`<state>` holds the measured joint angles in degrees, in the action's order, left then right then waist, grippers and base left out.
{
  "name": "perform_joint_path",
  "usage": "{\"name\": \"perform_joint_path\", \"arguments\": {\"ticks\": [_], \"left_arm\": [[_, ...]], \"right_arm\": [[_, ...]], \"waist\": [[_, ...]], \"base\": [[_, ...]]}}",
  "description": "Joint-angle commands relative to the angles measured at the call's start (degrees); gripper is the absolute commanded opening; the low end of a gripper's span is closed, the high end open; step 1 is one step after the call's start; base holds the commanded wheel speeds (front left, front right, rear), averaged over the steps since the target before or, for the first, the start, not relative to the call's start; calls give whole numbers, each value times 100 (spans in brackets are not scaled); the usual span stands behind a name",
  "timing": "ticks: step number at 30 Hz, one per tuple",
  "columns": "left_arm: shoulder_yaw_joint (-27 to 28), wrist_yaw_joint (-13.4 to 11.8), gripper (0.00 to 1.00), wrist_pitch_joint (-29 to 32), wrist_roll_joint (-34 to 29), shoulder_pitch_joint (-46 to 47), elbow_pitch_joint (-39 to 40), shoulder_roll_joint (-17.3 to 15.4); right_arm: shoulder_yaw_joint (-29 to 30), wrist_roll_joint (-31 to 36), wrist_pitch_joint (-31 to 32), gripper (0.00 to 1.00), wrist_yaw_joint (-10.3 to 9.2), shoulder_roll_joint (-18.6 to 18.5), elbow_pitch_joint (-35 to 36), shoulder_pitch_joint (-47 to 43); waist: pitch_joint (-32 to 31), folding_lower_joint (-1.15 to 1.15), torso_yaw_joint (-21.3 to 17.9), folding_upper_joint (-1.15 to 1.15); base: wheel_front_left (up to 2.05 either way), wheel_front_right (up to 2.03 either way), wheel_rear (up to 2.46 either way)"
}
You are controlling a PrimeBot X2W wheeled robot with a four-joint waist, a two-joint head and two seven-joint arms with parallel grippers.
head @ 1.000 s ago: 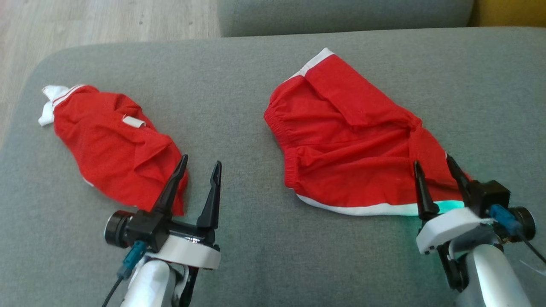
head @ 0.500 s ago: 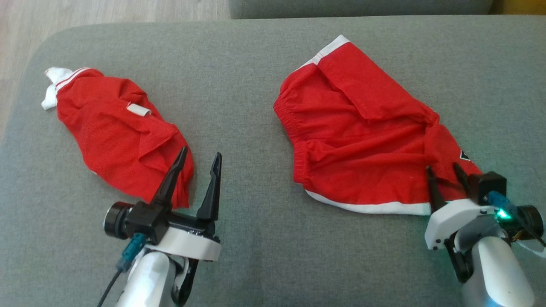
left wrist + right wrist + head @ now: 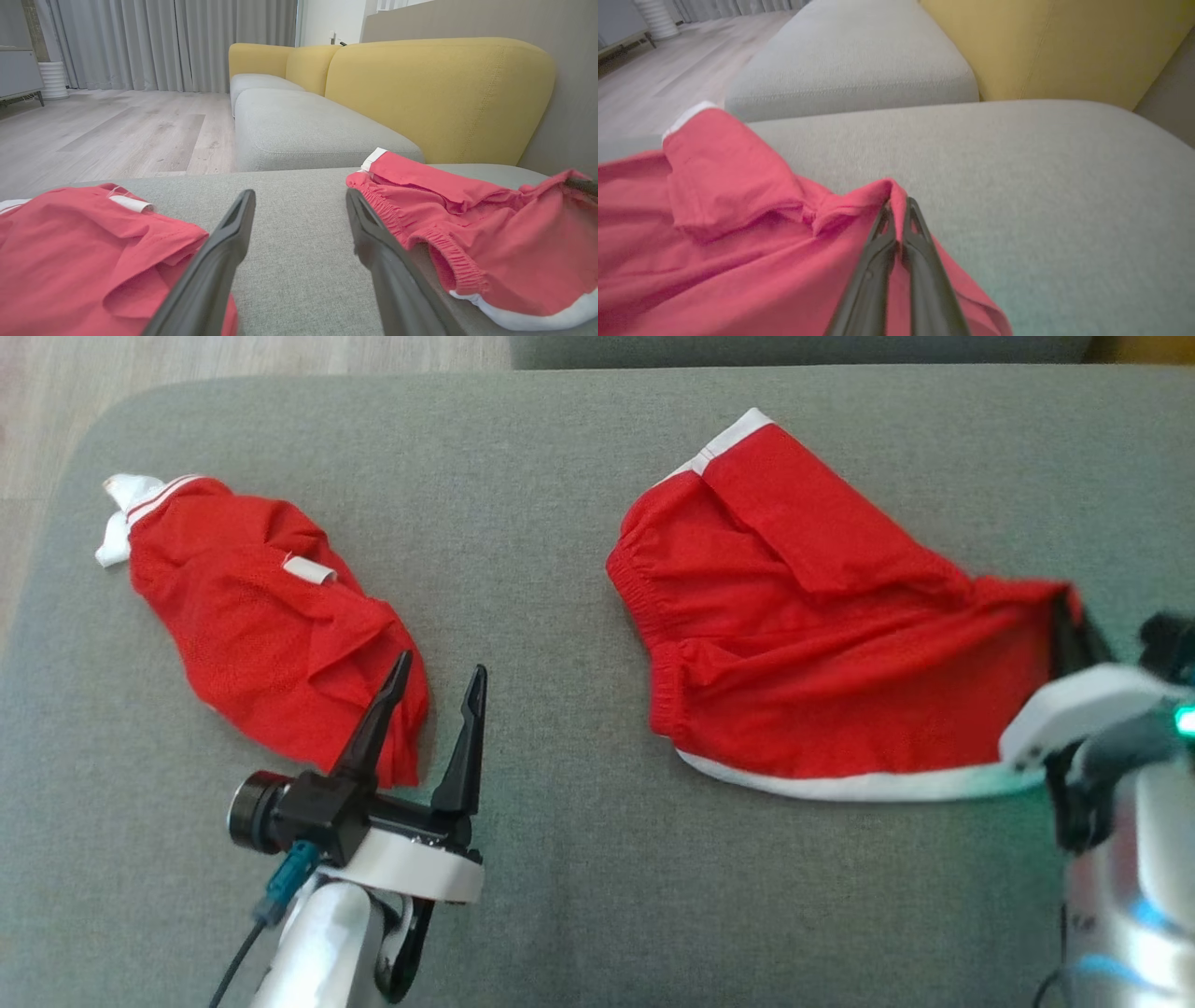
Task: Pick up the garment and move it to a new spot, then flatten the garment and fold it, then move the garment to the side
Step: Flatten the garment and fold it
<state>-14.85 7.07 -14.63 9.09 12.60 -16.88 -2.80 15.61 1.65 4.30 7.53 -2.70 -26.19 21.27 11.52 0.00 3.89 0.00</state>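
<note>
Right gripper [image 3: 899, 203]: fingers pinched together on a raised fold of the shorts [image 3: 822, 644], which lie on the right of the grey cushion [image 3: 560, 896]. Left gripper [image 3: 439, 677]: spread wide, empty, beside a crumpled red top [image 3: 271, 635]. The top's white tag [image 3: 308, 569] is too small to read. The left wrist view adds a yellow backrest [image 3: 439, 93].

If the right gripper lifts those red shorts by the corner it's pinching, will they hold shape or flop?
Probably floppy: the red shorts tent and crease where the right gripper is shut on a corner. Likely light: thin cloth lying in soft folds. It may drag on the textured gray cushion.
</note>
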Motion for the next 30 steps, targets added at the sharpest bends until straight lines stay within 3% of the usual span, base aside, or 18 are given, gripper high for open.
{"name": "perform_joint_path", "arguments": {"ticks": [1,3,4,5,13,22,30], "left_arm": [[160,-6,100,-37,22,217,146,-8],[147,-6,100,-37,31,239,148,-8],[138,-6,100,-37,38,253,148,-8],[127,-8,100,-37,48,268,150,-8],[103,-49,100,-37,118,307,173,-8],[105,-63,100,-37,104,205,251,-8],[27,-59,100,-37,137,68,238,-8]], "right_arm": [[-79,8,54,0,-4,-18,235,279],[107,47,285,0,-4,-46,228,479],[196,109,344,69,-4,-90,231,577],[309,156,362,100,-4,-128,231,681],[734,551,-188,100,-4,-174,212,1010],[-381,-109,-1186,100,-4,-24,453,-36],[-1059,-907,-1495,100,-4,-20,732,-1179]], "waist": [[12,0,14,0],[32,0,41,0],[43,0,59,0],[56,0,81,0],[15,0,163,0],[-268,0,-56,0],[-487,0,-284,0]], "base": [[0,0,0],[0,0,0],[0,0,0],[0,0,0],[0,0,0],[0,0,0],[0,0,0]]}}
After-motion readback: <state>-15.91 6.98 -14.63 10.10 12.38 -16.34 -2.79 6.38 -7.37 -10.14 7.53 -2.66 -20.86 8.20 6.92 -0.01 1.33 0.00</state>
